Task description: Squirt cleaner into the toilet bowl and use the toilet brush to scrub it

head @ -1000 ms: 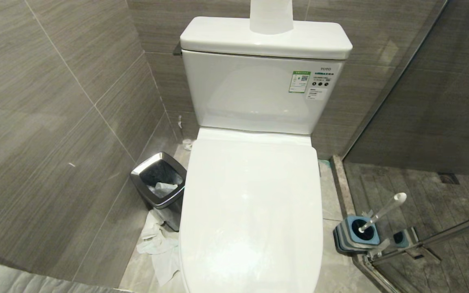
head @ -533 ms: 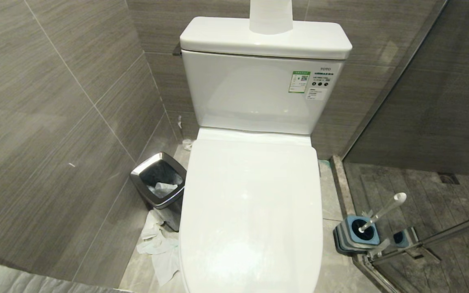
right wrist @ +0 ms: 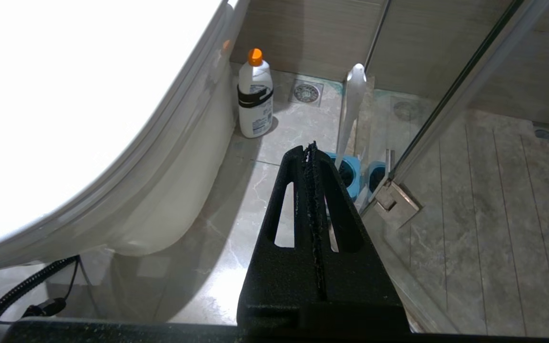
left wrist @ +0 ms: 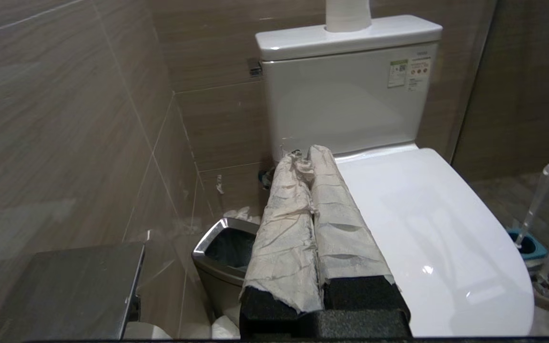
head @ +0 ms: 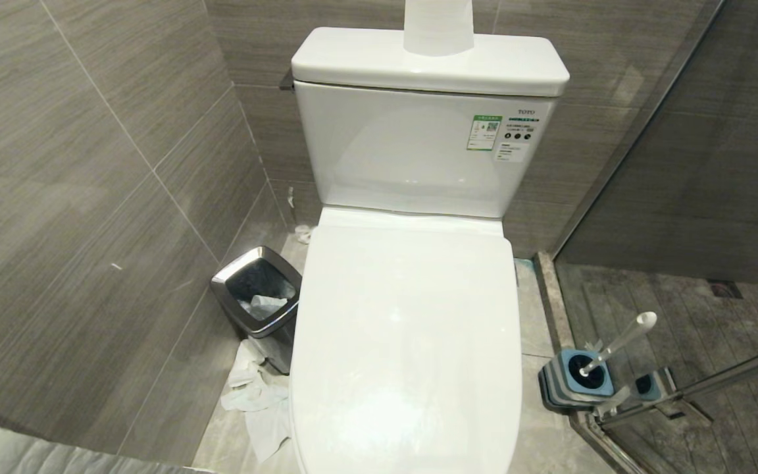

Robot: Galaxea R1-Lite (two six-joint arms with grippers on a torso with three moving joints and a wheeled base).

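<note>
We see the toilet bowl (head: 405, 342) with its white lid down. The toilet brush (head: 619, 342) stands in its blue holder (head: 576, 380) on the floor to the toilet's right, by the glass shower door (right wrist: 451, 95). Our left gripper (left wrist: 310, 157), fingers wrapped in white paper and pressed together, hovers beside the lid above the chrome-rimmed bin (left wrist: 227, 247). Our right gripper (right wrist: 310, 147) hangs low, fingers pressed together, near a white orange-capped bottle (right wrist: 254, 95).

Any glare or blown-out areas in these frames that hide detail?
Head view: soft sheen on the closed toilet lid, detail still readable. Right wrist view: the lid is blown out to flat white, while the bottle and toilet brush stay clear. Left wrist view: evenly lit, small highlights only.
</note>
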